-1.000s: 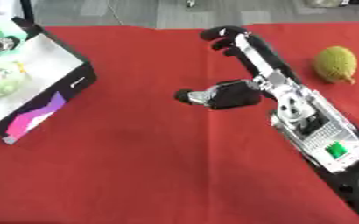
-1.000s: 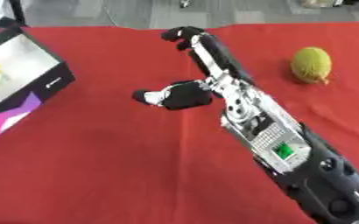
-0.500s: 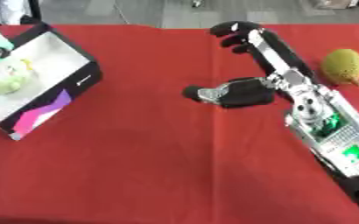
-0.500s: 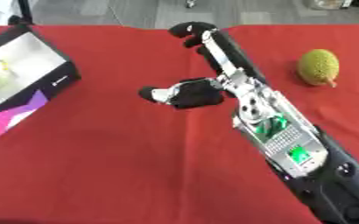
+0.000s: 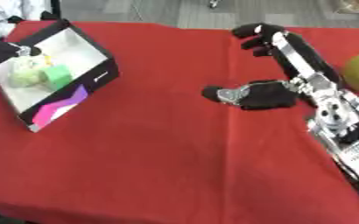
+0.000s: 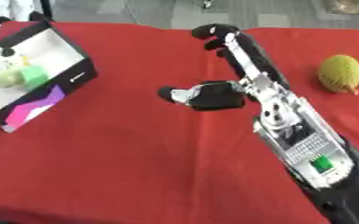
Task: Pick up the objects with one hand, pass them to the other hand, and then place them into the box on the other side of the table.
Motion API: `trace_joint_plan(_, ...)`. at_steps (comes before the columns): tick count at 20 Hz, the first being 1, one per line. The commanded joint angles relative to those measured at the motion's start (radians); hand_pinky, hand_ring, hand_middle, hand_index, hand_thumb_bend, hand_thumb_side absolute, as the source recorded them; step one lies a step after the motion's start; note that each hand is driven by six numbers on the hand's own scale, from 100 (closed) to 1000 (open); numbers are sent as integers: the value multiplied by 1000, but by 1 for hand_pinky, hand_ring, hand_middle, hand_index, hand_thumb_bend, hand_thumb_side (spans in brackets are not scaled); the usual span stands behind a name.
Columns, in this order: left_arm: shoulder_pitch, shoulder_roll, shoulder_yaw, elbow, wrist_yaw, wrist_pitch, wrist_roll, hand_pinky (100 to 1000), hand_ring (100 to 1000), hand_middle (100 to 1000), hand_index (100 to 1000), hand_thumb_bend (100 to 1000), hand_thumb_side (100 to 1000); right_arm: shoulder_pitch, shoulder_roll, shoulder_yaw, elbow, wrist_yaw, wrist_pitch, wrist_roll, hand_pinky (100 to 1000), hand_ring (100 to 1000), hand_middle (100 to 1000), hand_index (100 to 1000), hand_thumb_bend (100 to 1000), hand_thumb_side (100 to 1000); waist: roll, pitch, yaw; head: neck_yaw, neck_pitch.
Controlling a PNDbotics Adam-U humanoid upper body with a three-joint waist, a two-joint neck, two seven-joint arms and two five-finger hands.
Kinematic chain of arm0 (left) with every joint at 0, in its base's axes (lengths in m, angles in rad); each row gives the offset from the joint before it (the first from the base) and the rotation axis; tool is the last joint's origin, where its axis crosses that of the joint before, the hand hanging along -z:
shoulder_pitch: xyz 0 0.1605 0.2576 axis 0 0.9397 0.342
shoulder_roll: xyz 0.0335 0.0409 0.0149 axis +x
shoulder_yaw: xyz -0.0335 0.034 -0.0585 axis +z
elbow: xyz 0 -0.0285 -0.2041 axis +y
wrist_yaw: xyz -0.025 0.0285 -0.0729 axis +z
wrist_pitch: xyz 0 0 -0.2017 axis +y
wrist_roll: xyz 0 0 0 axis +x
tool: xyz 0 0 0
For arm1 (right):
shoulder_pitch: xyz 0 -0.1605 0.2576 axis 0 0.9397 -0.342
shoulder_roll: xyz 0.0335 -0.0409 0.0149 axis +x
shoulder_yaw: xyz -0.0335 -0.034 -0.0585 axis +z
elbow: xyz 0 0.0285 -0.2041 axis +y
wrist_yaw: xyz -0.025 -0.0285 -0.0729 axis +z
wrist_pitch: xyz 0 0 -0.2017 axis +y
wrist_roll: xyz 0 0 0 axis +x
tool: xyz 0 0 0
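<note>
While the box at the table's left edge already held a pale round item and a green block, one fruit was left on the red cloth at the far right, untouched; the right hand was seen mid-table, fingers straight and spread, thumb out, nothing held, well apart from the fruit; yellow-green, oval and bumpy, the fruit was judged next to be picked and passed; the left hand was partly shown at the box.

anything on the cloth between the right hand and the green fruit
Nothing: only bare red cloth separates the right hand from the green fruit, clearest in the right eye view.
</note>
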Motion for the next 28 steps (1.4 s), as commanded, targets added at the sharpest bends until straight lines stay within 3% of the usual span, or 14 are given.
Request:
trace_joint_plan(1, -15, 30, 17, -9, -6, -2, 6, 742, 709, 720, 779, 859, 424, -10, -18, -13, -21, -4, 1, -4, 842, 825, 811, 824, 701, 269, -10, -26, 2, 9, -1)
trace_joint_plan(3, -12, 32, 19, -21, -1, -3, 14, 740, 705, 721, 782, 846, 449, -10, -19, -13, -21, -5, 0, -5, 842, 825, 812, 824, 701, 269, -11, -26, 3, 7, -1)
trace_joint_plan(8, 11, 30, 44, -126, 64, -21, 100, 727, 699, 774, 800, 760, 650, -9, -28, -24, -21, -3, 3, -11, 844, 828, 816, 828, 702, 271, -13, -26, 5, -22, -1)
trace_joint_plan(12, 60, 19, 62, -273, 207, -71, 242, 714, 685, 774, 801, 774, 661, -9, -60, -69, -17, -13, 17, -17, 850, 840, 836, 843, 715, 274, -16, -25, 5, -64, -1)
trace_joint_plan(16, 119, -3, 62, -421, 336, -105, 364, 701, 670, 761, 785, 780, 645, -9, -122, -153, 7, -53, 18, 39, 859, 853, 862, 850, 712, 271, -18, -24, 3, -114, -1)
trace_joint_plan(21, 176, -48, 74, -539, 423, -130, 447, 687, 657, 752, 775, 777, 635, -12, -211, -243, 71, -86, -52, 147, 875, 872, 877, 859, 715, 257, -18, -22, 1, -160, -1)
trace_joint_plan(28, 228, -121, 78, -613, 470, -154, 501, 681, 653, 748, 769, 777, 632, -55, -320, -302, 300, -25, -190, 319, 890, 883, 883, 862, 696, 225, -18, -19, 6, -222, -1)
